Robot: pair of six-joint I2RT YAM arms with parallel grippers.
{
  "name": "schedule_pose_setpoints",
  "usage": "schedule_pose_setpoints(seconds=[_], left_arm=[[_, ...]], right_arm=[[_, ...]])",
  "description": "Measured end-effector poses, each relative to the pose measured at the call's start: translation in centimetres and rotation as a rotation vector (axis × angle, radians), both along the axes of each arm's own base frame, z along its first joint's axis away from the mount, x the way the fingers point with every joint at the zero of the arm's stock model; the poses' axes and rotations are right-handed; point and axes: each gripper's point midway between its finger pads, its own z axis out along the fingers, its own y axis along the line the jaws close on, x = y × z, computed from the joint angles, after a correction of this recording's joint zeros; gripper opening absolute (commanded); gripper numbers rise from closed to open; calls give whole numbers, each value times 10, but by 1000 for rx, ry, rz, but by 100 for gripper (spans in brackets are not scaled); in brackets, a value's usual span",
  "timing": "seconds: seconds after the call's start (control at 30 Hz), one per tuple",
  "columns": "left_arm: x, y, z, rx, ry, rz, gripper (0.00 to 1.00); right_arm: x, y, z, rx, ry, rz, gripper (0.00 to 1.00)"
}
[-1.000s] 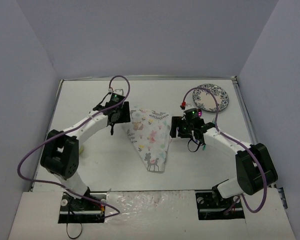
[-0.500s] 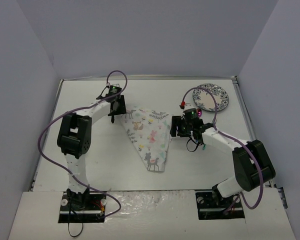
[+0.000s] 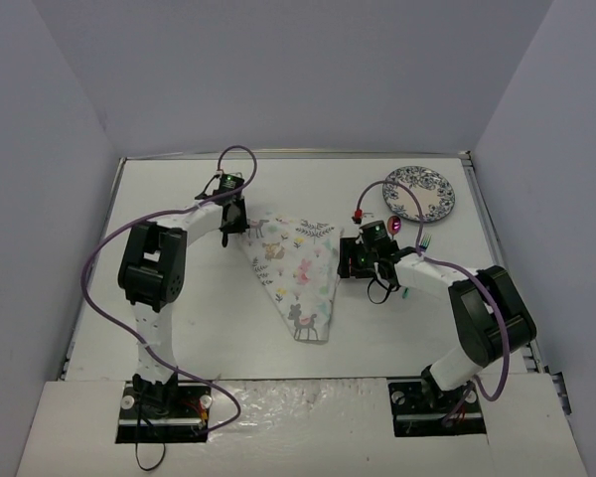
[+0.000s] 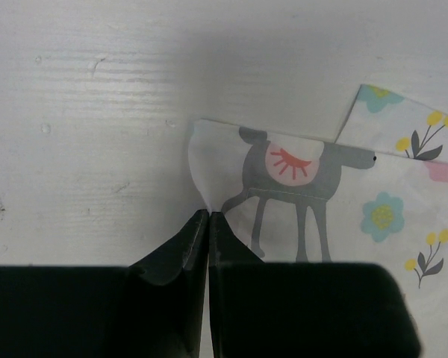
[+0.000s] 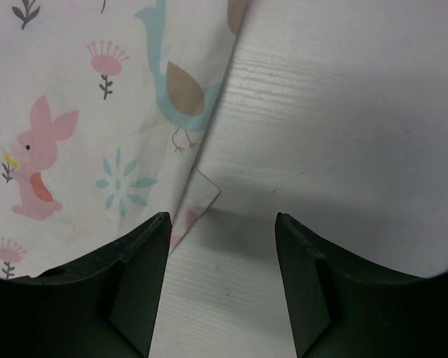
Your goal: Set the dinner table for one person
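A printed cloth [image 3: 294, 270] with animals and flowers lies folded into a rough triangle in the middle of the white dinner table [image 3: 179, 189]. My left gripper [image 3: 230, 225] is at the cloth's far left corner. In the left wrist view its jaws [image 4: 208, 213] are shut, pinching the cloth [image 4: 299, 171] edge beside a grey deer print. My right gripper [image 3: 362, 260] is at the cloth's right edge. Its jaws [image 5: 220, 224] are open and low over the table [image 5: 343, 112], with a small cloth corner [image 5: 199, 195] lying just inside the left finger [image 5: 138, 261].
A blue-patterned plate [image 3: 420, 192] sits at the far right of the table. Near the right arm lie a pink utensil [image 3: 393, 226] and a small green item [image 3: 405, 293]. Purple cables loop over both arms. Grey walls enclose the table.
My left gripper has moved to the cloth's far left corner and shut on its edge. My right gripper has shifted slightly toward the cloth and its jaws have narrowed a little.
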Motion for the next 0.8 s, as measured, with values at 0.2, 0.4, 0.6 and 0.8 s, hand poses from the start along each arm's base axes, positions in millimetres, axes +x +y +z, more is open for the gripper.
schedule_pose_setpoints(seconds=[0.2, 0.4, 0.6, 0.8], left_arm=[[-15, 12, 14, 38, -2, 8, 0], [-16, 16, 39, 45, -58, 15, 0], [-21, 18, 34, 53, -42, 15, 0], [-23, 19, 32, 56, -34, 14, 0]], right_arm=[[-7, 4, -6, -20, 9, 31, 50], [-3, 15, -12, -60, -10, 61, 47], [7, 29, -13, -105, -44, 84, 46], [18, 37, -14, -137, -70, 85, 29]])
